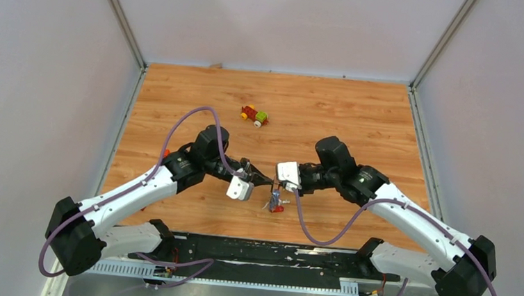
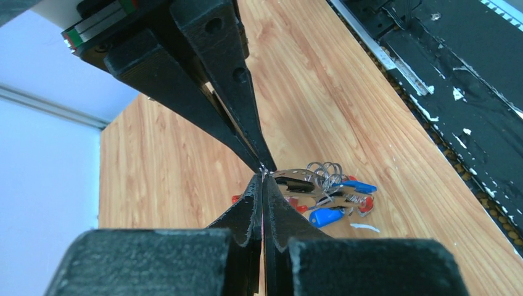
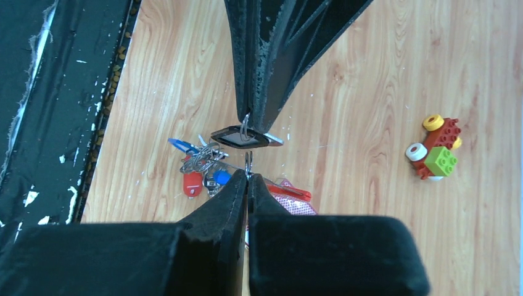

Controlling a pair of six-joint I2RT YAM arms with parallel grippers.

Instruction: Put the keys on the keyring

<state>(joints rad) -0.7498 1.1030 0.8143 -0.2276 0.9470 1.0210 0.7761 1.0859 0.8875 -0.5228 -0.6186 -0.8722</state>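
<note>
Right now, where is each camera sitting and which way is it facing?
Top external: above and behind the bases, looking down on the table; left arm and right arm meet over the key bunch.
Left wrist: on the left arm, looking along the closed left fingers toward the right fingers.
Right wrist: on the right arm, facing back along its closed fingers at the left ones, which hold a black-headed key.
Shared: every view shows the key bunch; top and right wrist share the toy car.

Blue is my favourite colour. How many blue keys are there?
2. One blue key pokes out at the edge of the bunch; the other sits in its middle, beside a red key. More may be hidden inside the bunch.
</note>
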